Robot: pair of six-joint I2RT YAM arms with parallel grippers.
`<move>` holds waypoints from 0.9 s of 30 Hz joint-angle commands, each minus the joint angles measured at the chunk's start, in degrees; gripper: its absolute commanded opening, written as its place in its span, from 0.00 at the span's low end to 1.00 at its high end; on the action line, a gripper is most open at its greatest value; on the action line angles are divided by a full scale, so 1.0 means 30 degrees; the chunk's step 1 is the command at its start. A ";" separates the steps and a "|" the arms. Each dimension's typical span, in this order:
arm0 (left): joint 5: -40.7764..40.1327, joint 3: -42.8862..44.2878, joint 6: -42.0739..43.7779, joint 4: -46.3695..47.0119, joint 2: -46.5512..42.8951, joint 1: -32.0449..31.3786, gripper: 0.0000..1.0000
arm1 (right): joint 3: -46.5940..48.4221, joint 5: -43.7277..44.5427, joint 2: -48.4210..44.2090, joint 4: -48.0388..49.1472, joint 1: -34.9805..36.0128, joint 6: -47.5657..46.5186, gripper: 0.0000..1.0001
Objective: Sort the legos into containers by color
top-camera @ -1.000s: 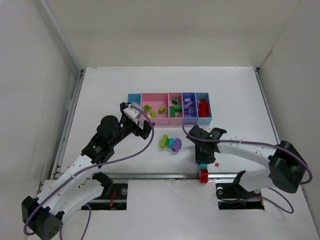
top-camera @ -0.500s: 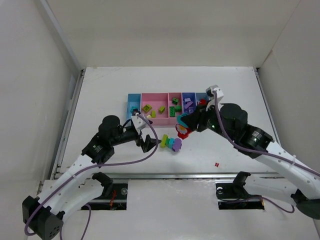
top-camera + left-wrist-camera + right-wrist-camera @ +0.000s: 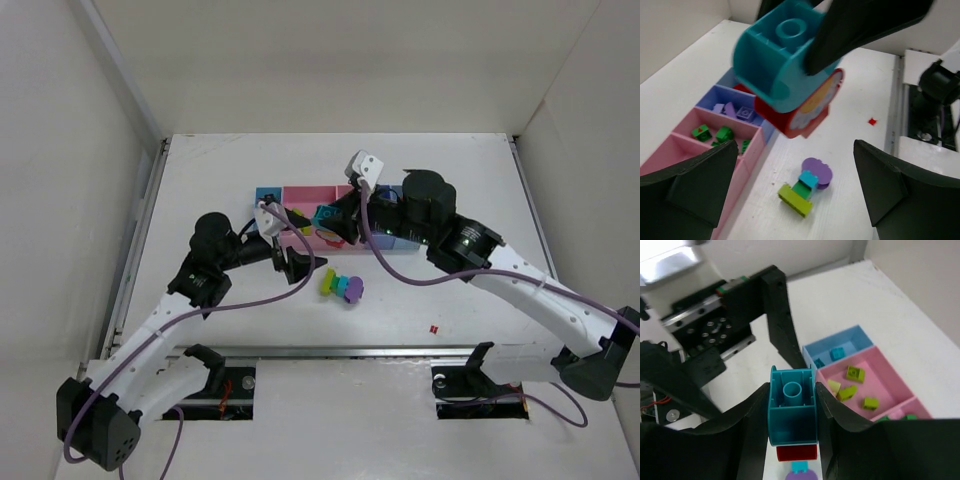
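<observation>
Cyan brick (image 3: 775,65) stuck on red brick (image 3: 800,112): you are holding both aloft by the pink bin (image 3: 308,188), right gripper (image 3: 791,410) clamping them | left gripper (image 3: 297,264) is gaping wide, the pair lying dead ahead between its jaws, cyan end up | left arm is looking best placed to pull red off.

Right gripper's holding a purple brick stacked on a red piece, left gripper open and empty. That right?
One thing is wrong: the brick in the right gripper is cyan, not purple. The right wrist view shows the cyan brick clamped between the fingers, and it is stacked on a red piece. The left gripper is open and empty, as you said.
</observation>
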 commanded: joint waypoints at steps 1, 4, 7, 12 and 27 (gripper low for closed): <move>-0.0398 0.1090 0.0223 0.1509 0.0187 0.1048 1.00 | 0.1633 -0.2120 0.0194 0.1842 0.0084 -0.2184 0.00; -0.0815 0.1090 0.0903 0.2087 0.0798 0.1725 1.00 | 0.2072 -0.3202 0.0601 0.1842 -0.0209 -0.2421 0.00; -0.0467 0.1500 0.0903 0.3348 0.1386 0.2107 1.00 | 0.2629 -0.5047 0.1391 0.1842 -0.0678 -0.2421 0.00; 0.2747 0.2641 0.0698 0.4788 0.2297 0.2108 1.00 | 0.3713 -0.6982 0.2740 0.1842 -0.1117 -0.1633 0.00; 0.6830 0.3053 0.1956 0.4261 0.3320 0.2313 0.84 | 0.4096 -0.8010 0.3563 0.2603 -0.1293 -0.0695 0.00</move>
